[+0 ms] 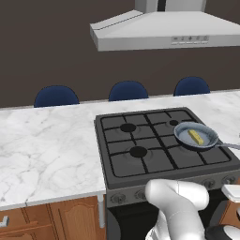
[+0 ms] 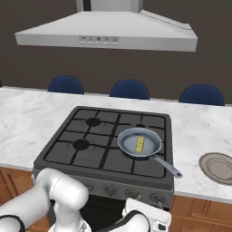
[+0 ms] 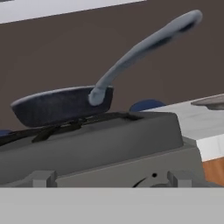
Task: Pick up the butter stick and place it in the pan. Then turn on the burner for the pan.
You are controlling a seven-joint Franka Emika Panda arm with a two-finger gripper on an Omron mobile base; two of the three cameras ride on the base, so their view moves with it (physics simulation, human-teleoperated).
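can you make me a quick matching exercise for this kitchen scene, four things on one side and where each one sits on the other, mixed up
Things:
1. butter stick
2. pan
3. plate
4. range hood

Places:
A. on the marble counter, right of the stove
B. above the stove, against the dark wall
C. lying inside the pan
D. on a right-hand burner grate of the stove, handle pointing to the front right

Pairs: 1-C, 2-D, 3-A, 4-B
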